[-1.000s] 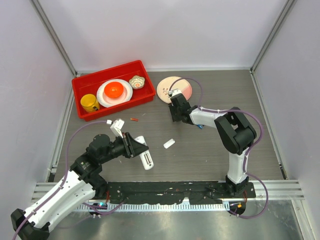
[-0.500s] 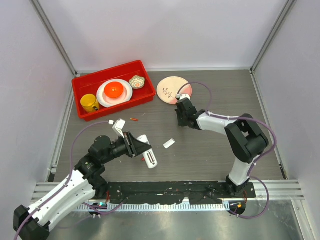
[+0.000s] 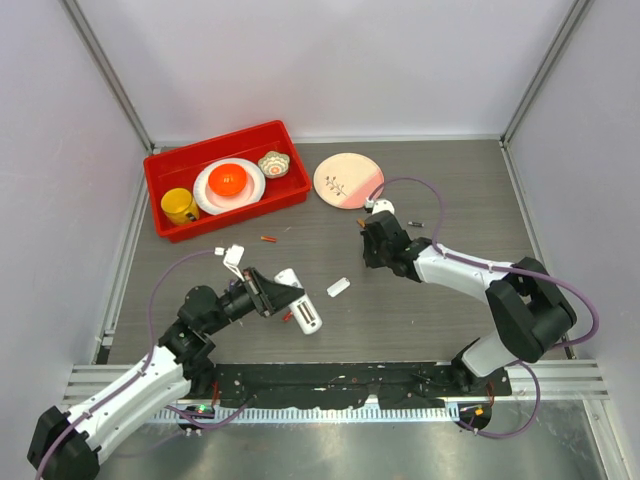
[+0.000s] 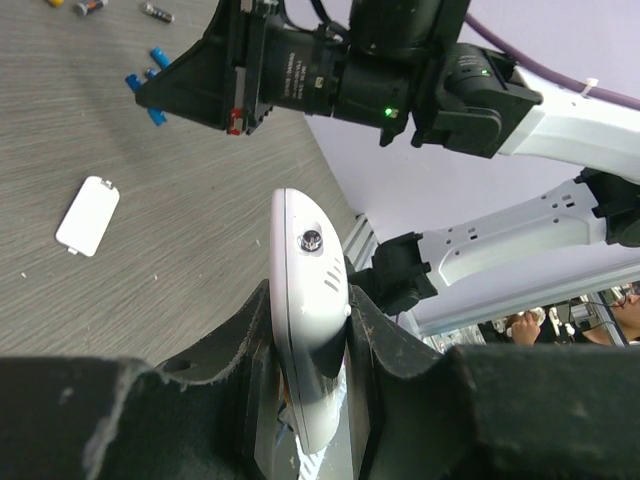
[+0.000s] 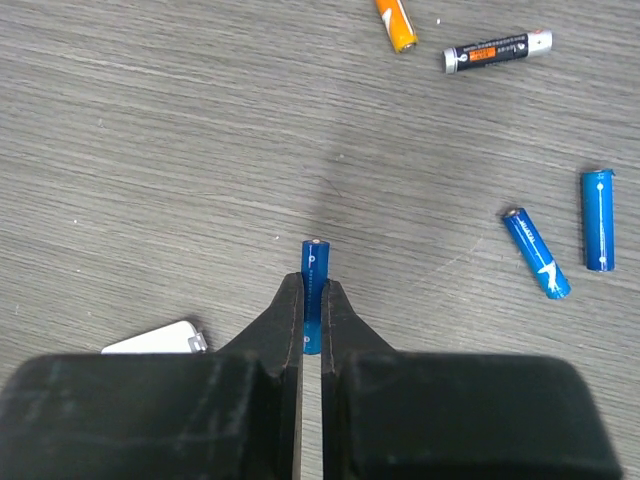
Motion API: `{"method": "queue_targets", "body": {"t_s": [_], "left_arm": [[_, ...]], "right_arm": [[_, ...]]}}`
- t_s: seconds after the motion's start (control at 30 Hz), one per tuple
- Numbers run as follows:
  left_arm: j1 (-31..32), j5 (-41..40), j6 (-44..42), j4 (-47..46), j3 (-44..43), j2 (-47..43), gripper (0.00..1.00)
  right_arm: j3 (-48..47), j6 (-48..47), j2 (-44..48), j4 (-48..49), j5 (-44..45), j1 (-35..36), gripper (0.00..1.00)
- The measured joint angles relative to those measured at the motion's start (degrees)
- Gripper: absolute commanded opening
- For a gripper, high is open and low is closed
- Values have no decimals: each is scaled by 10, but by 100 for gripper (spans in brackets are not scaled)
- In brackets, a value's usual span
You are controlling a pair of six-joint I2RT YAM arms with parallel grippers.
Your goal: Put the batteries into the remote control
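my left gripper (image 4: 308, 312) is clamped tight on the remote (image 4: 305, 250), a slim white one held on edge near the front left of the table (image 3: 450, 190). the side facing the wrist camera shows a small round metal dot and a few short slots, with no brand i can read. my right gripper (image 5: 311, 292) is pinched shut on a blue battery (image 5: 313, 256), whose tip sticks out past the fingertips. 2 more blue cells (image 5: 535, 254) lie to its right, each with a thin white mark. an orange cell (image 5: 396, 22) and a black cell (image 5: 497, 49) with an orange label lie further off, lettering too small to read. the white cover (image 5: 155, 338) lies just left of the fingers.
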State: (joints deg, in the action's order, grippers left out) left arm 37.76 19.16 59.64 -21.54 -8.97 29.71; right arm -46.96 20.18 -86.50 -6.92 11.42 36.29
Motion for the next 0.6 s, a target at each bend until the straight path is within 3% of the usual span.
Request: {"method": "queue_targets", "body": {"t_s": [0.6], "left_arm": [[0,-3,0,-3,7,-55,0]], "right_arm": [[-21,-8,-7,-13,0,0,1]]}}
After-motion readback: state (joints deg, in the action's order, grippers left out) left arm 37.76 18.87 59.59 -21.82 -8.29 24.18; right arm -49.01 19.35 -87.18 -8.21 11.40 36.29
